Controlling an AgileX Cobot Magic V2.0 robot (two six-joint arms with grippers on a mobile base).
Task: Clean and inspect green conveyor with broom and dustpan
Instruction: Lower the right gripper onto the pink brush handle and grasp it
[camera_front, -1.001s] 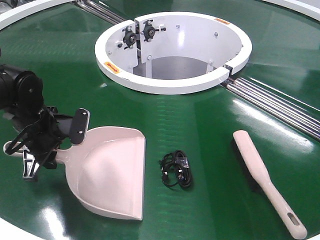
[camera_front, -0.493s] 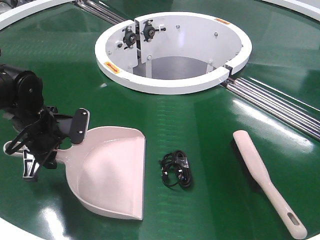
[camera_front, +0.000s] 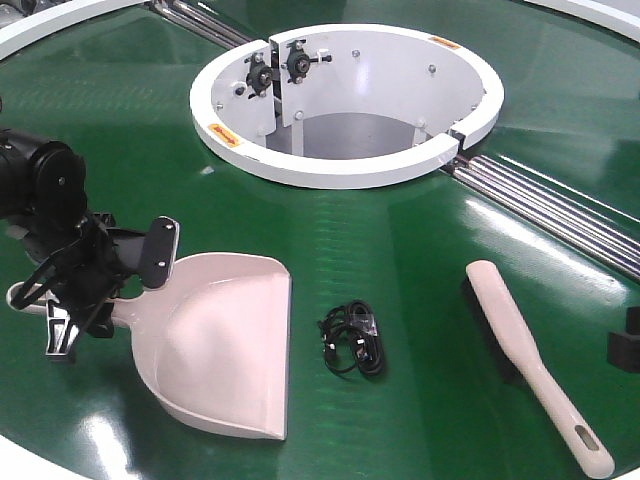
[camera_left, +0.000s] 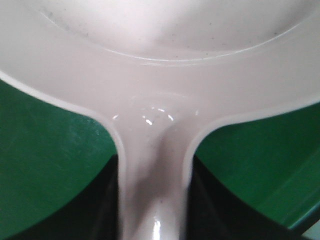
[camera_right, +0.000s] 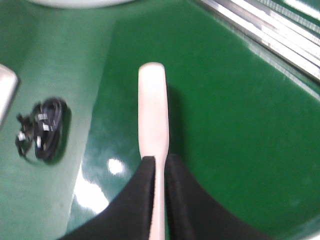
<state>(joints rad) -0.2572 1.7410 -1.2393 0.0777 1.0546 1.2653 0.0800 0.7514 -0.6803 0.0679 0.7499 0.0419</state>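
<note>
Your L gripper (camera_front: 95, 290) is clamped on the dustpan (camera_front: 225, 350) handle, pan flat on the belt (camera_front: 400, 250). R gripper (camera_right: 160, 160) has fingers nearly together above the broom (camera_front: 510, 320) handle — not gripping it. Pinch it off-centre and the broom prob. twists, skipping the cable bundle (camera_front: 352, 338).

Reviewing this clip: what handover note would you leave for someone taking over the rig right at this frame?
Left gripper: straddles the handle of the pale pink plastic scoop dustpan. It is clamped.
Right gripper: lined up over the handle of the long pale pink plastic broom, not holding it. It is slightly open.
Dustpan and broom both lie flat on the glossy dark-green conveyor, with a small black cable bundle between them.
Done: left arm placed at the dustpan.
Left: grasp the broom, probably sweep the bundle into the pan, and inspect the belt.
</note>
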